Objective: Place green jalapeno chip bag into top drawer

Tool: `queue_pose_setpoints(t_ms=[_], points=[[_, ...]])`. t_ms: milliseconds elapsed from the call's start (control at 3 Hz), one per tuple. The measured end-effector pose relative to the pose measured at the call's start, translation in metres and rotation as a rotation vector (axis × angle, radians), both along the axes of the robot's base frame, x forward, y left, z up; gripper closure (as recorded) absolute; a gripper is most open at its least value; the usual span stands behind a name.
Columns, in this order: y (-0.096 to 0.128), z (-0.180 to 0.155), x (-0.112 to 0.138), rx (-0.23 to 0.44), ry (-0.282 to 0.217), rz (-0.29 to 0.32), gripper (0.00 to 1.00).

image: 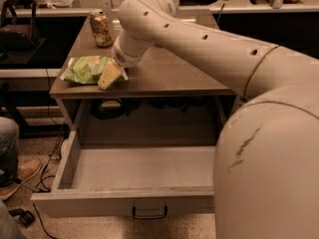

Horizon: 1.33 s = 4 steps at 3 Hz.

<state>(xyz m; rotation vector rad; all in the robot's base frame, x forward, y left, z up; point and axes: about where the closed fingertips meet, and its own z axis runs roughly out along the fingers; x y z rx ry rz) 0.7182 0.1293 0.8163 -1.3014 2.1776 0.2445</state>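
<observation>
The green jalapeno chip bag (pixel 85 68) lies flat on the front left of the wooden tabletop (pixel 169 73). My gripper (pixel 108 76) reaches down from the long cream arm and rests on the bag's right end, near the table's front edge. The top drawer (pixel 70 158) is pulled fully open below the tabletop. Its grey inside holds nothing, and its front panel carries a small dark handle (pixel 149 213) at the centre.
A gold-brown drink can (pixel 101 28) stands upright at the back left of the tabletop, behind the bag. A person's leg and shoe (pixel 11 158) are at the left, beside the drawer. Dark cables (pixel 107 108) lie behind the drawer. My arm's bulk fills the right side.
</observation>
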Motion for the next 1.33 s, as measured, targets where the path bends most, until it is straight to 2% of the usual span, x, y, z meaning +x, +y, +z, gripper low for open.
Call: queue_pose_setpoints(t_ms=[333, 667, 1000, 1333], points=[[-0.003, 0.002, 0.000, 0.036, 0.003, -0.009, 0.47], [-0.010, 0.018, -0.009, 0.098, -0.018, -0.011, 0.78], [-0.020, 0.045, -0.023, 0.133, -0.057, -0.007, 0.99], [-0.043, 0.075, -0.056, 0.148, -0.089, -0.043, 1.00]])
